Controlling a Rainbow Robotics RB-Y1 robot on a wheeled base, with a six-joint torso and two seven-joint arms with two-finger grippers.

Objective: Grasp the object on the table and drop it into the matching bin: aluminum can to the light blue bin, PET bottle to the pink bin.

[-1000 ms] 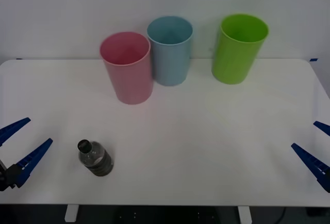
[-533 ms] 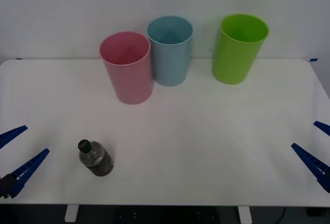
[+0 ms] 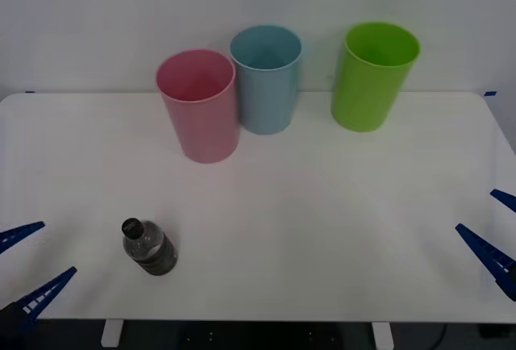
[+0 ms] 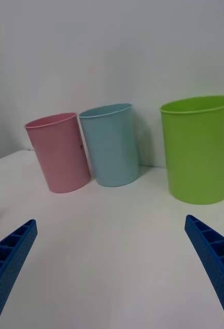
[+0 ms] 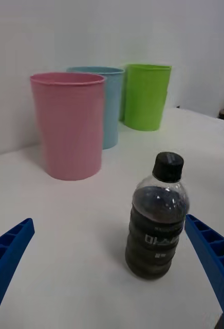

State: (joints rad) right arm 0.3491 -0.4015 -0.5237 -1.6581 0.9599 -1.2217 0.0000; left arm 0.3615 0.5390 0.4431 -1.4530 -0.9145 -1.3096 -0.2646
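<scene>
Standing upright on the table (image 3: 322,229), PET bottle (image 5: 155,216), label writing illegible

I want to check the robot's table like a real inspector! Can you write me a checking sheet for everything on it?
Surface: white table, flat, bare apart from the items below.
Job's things: PET bottle upright near the front left, black cap on; pink bin and light blue bin upright at the back, close side by side.
Clutter: lime green bin, standing apart to the right of the blue one.
Grippers: left gripper open at the front left edge, beside the bottle, not touching it; right gripper open at the front right edge.
Cables: nothing seen.
Surroundings: plain pale wall behind the bins.
</scene>
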